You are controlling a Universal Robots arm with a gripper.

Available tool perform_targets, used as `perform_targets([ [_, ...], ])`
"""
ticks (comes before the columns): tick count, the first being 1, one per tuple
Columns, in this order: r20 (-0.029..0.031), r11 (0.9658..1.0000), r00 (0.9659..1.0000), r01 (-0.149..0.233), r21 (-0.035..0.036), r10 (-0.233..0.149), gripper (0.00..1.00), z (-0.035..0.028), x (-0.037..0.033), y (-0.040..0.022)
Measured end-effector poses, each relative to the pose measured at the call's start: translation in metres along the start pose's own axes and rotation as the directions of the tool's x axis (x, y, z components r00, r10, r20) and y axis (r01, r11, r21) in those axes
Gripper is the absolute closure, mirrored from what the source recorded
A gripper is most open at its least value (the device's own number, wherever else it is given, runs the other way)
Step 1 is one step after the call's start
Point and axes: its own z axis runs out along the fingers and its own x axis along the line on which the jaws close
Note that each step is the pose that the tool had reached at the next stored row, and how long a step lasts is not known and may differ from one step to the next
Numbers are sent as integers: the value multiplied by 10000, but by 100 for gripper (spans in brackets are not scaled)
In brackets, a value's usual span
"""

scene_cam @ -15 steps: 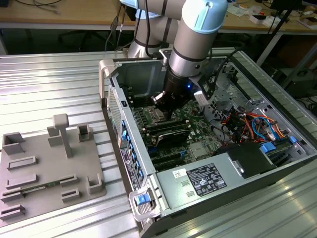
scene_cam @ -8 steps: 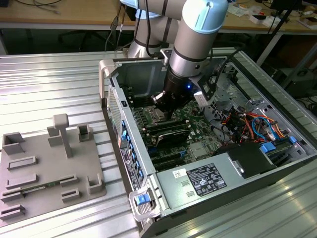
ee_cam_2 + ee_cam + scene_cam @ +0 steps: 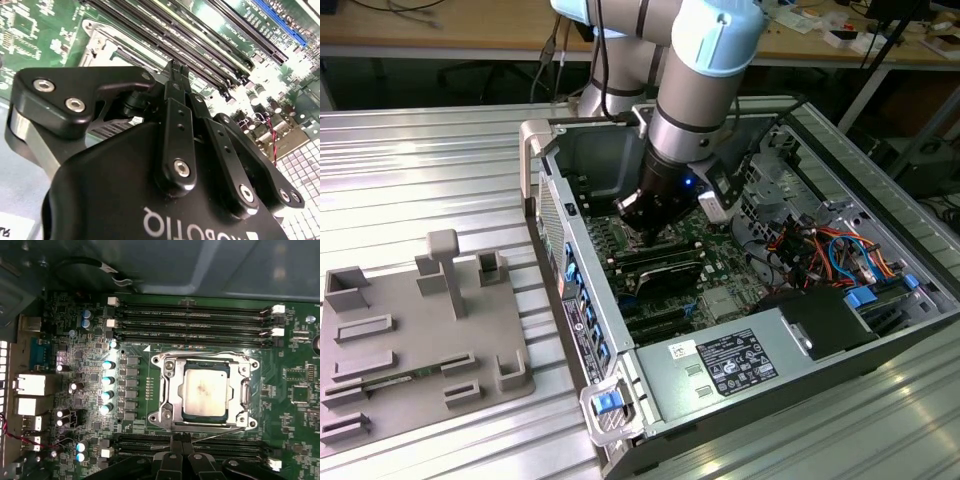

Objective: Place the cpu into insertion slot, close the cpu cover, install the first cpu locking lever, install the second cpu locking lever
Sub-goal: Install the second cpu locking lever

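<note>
- The power supply (image 3: 735, 362) at the near end of the open computer case (image 3: 570, 300) carries a white label; its print is too small to tell.
- The gripper (image 3: 181, 442) has its fingers (image 3: 176, 80) pressed together, holding nothing, just beside the edge of the insertion slot (image 3: 170, 412).
- In the first wrist view the cpu (image 3: 205, 391) lies seated in that slot, with the cpu cover (image 3: 172, 375) closed flat around it; a thin locking lever (image 3: 215, 432) runs along the socket's edge nearest the fingers.
- Long black memory slots (image 3: 190, 320) flank the socket on the green motherboard (image 3: 135, 390).
- The case lies on a ribbed metal bench (image 3: 420, 170), with a grey parts fixture (image 3: 410, 330) toward the exterior view's left.
- Wooden desks (image 3: 440, 30) stand behind.
</note>
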Motion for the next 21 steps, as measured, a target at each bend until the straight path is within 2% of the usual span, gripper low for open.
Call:
perform_targets([
  [5,0,10000,10000,-1,-2,1,89,47,69,3],
  [8,6,10000,10000,-2,-88,2,89,56,90,3],
  [10,11,9997,10000,-5,-224,6,89,73,120,1],
  [11,14,9997,10000,-5,-240,5,89,77,124,1],
  [21,1,9997,10000,-7,-241,7,89,137,159,1],
])
